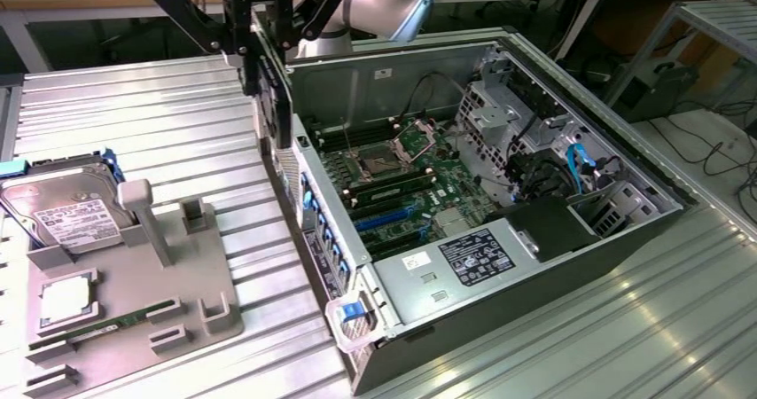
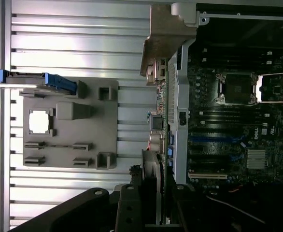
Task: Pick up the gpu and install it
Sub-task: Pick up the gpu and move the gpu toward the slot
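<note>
Exterior view: the pincer (image 1: 262, 49) hangs by the back wall of the open computer case (image 1: 556, 71), on the exterior view's left of it.
Pincer state: clamped on the gpu (image 1: 272, 97), one finger on each flat face.
Gpu position: off the table (image 1: 142, 106), hanging level from the pincer, right beside the case's back wall.
Long axis: level, running from near to far in the exterior view, with the grip on the upper edge.
Wrist view: the gpu (image 2: 157, 121) shows edge-on, running away from the pincer (image 2: 153, 188), with the pale bracket (image 2: 168, 34) at the far end.
Key relation: the blue slots (image 1: 385, 217) on the motherboard (image 1: 402, 177) lie lower and toward the exterior view's right of the card.
In the way: the back wall, which the card's edge follows closely; whether they touch I cannot tell.
Inside the case: the processor socket (image 1: 385, 161) sits just beyond the slots.
Well apart: the grey fixture (image 1: 201, 301) with the hard drive (image 1: 71, 213) and the memory stick (image 1: 106, 326).
</note>
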Tool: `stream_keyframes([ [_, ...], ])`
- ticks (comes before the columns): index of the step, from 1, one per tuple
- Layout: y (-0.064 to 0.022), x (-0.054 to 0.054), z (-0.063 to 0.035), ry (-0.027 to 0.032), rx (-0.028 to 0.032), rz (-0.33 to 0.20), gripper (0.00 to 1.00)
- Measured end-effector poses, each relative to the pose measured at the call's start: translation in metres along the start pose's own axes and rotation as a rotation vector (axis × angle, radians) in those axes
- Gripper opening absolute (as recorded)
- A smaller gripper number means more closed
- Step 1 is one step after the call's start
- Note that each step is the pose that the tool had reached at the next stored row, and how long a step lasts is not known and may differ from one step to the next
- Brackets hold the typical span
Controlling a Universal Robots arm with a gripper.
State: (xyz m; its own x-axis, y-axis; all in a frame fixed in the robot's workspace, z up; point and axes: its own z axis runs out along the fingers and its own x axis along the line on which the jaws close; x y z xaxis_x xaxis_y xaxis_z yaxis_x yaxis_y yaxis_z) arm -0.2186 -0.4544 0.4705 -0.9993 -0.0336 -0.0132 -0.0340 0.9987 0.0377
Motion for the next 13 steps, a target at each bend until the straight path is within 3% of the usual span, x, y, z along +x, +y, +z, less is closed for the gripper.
stream_keyframes([
  [13,-0.0007,-0.023,0.0003,-0.0001,-0.0001,0.0,0.27],
])
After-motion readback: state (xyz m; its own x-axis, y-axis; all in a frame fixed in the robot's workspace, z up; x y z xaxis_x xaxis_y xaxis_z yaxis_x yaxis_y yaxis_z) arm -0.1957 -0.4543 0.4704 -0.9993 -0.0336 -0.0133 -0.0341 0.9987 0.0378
